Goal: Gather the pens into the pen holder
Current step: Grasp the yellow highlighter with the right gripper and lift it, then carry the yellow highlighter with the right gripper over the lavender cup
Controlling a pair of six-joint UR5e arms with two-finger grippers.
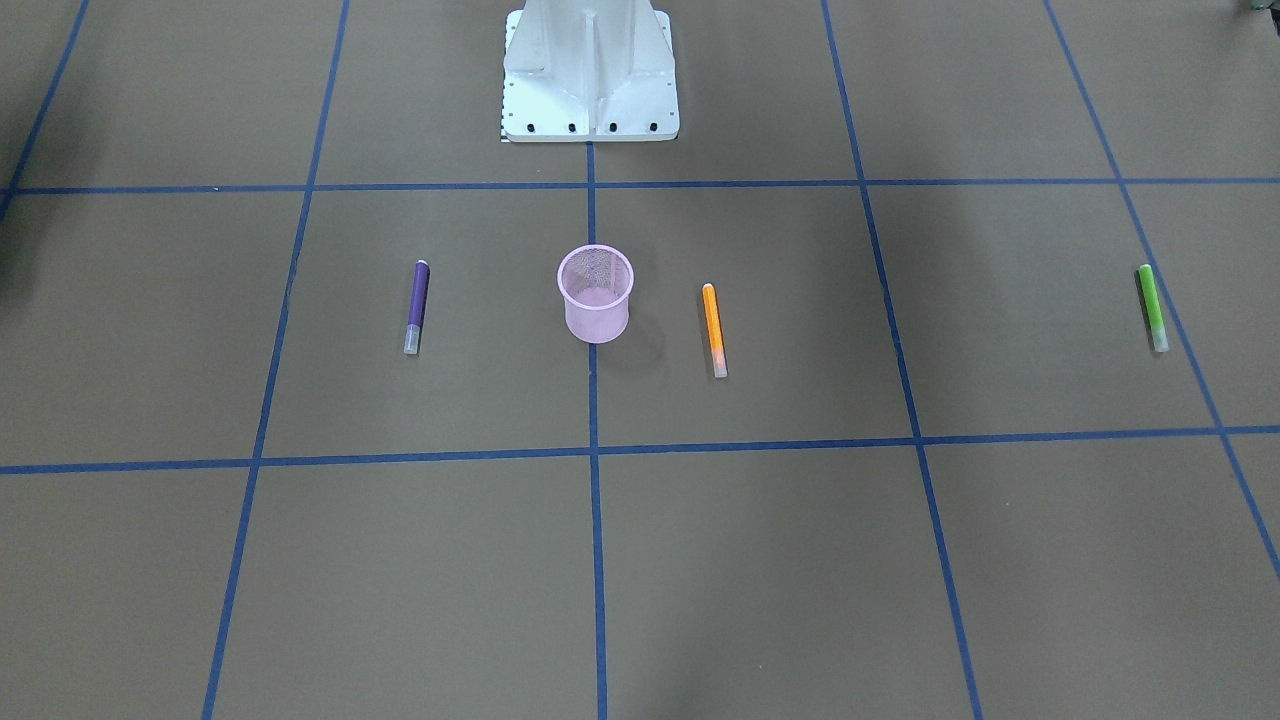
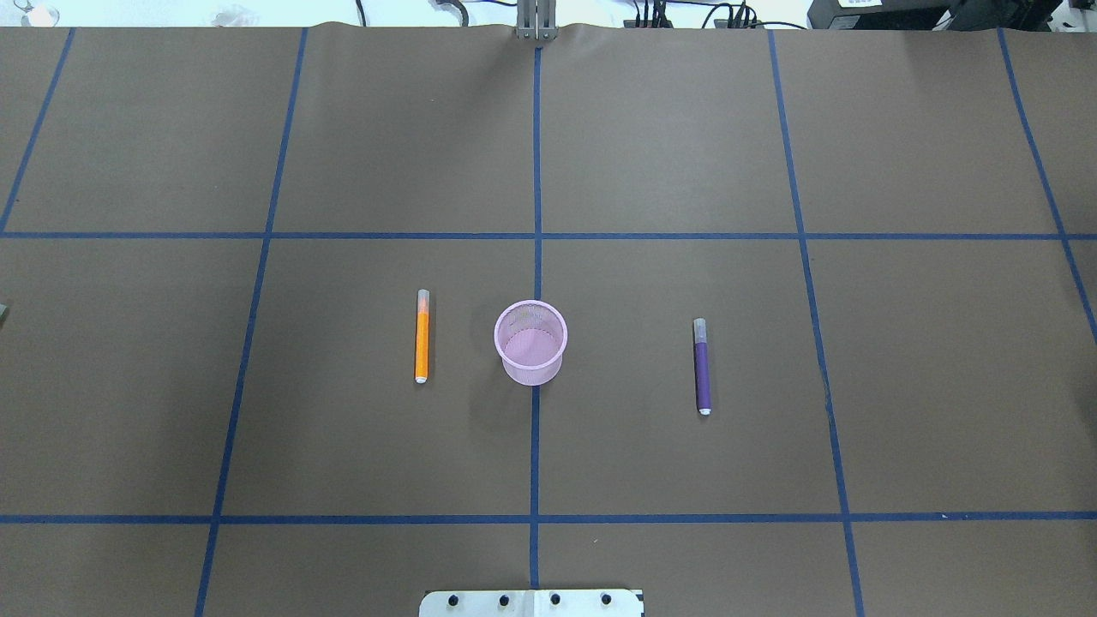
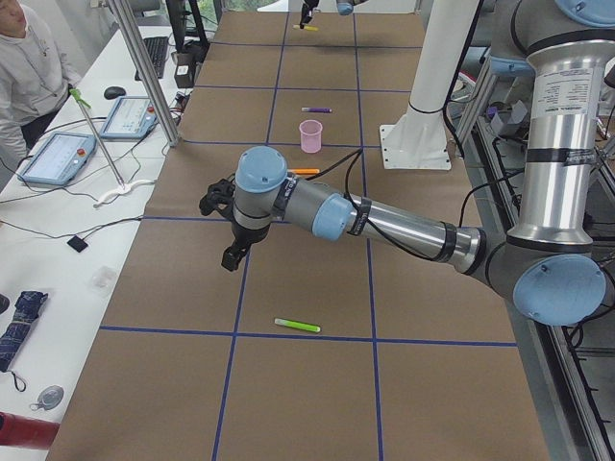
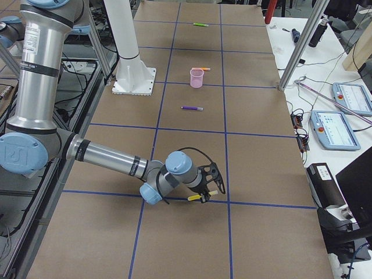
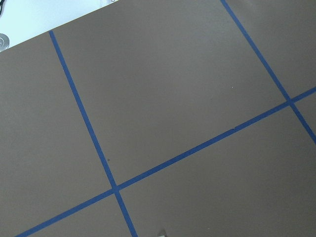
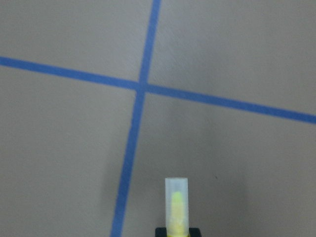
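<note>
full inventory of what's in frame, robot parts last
pen holder: 1, pink mesh, upright mid-table, looks empty
purple pen: 1, purple, flat on the holder's robot-right side
orange pen: 1, orange, flat on the holder's robot-left side
green pen: 1, green, flat, far out on robot's left
yellow pen: 1, yellow, held in right gripper
table: 1, brown, blue tape grid
robot base: 1, white, table edge
left gripper: 1, black, above table near green pen, wide open
right gripper: 1, black, gripping yellow pen
</note>
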